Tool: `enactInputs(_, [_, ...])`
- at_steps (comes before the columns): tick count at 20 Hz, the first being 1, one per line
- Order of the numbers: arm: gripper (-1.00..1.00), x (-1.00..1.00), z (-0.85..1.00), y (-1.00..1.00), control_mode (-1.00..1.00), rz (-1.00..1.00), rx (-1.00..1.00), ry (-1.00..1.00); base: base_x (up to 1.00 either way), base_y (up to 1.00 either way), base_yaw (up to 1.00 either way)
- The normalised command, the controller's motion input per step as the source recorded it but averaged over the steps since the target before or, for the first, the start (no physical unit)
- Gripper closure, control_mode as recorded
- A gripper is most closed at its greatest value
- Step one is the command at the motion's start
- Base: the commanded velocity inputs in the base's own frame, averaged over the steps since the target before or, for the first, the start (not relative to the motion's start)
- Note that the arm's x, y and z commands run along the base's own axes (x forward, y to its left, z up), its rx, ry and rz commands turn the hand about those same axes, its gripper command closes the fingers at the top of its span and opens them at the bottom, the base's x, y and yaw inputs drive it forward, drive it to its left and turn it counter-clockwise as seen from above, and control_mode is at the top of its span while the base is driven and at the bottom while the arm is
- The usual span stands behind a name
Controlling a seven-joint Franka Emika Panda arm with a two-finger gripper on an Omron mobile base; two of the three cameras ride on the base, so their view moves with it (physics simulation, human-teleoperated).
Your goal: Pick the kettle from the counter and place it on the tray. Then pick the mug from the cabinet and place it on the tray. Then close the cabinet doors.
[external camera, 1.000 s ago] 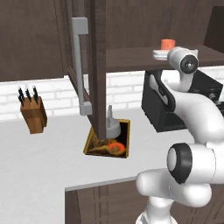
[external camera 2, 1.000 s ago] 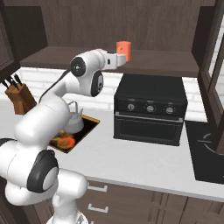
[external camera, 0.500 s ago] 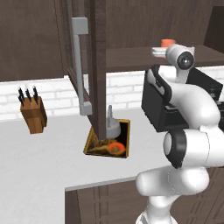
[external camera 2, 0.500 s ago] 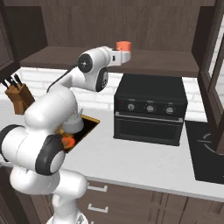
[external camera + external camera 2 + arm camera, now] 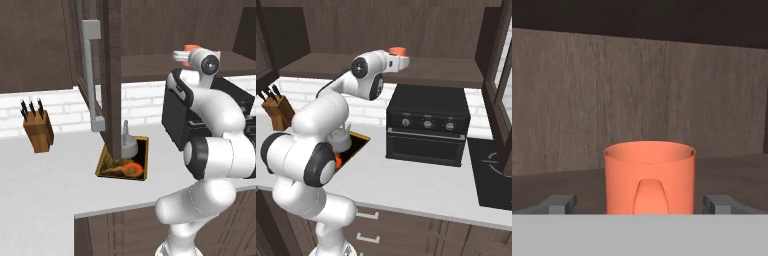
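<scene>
Both jaws are standing wide apart, one on each side of the upright mug (image 5: 649,177), without touching it.

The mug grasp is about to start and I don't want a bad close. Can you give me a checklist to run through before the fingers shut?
1. Kettle already on the tray: ok.
2. Gripper open: ok, a fingertip stands to each side of the mug.
3. Mug centred between the fingertips: no, it sits nearer the right one in the hand view.
4. Mug upright on the cabinet shelf: ok.
5. Fingers far enough forward around the mug: cannot tell.
6. Handle clear of the pads: ok, it faces the camera, between the fingertips.
</scene>
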Motion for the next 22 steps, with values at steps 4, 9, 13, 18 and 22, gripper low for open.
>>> enactInputs(4, [-1.0,0.07,0.0,-0.26,-1.0,0.0,0.05,0.0,0.0,0.0,0.0])
enactInputs(9, [1.0,0.0,0.0,-0.23,-1.0,0.0,0.03,0.0,0.0,0.0,0.0])
enactInputs(13, [1.0,0.0,0.0,-0.12,-1.0,0.0,0.04,-0.04,0.0,0.0,0.0])
enactInputs(18, [1.0,0.0,0.0,-0.01,-1.0,0.0,0.0,-0.01,0.0,0.0,0.0])
enactInputs(22, [1.0,-0.08,-0.01,0.0,-1.0,0.0,0.0,0.0,0.0,0.0,0.0])
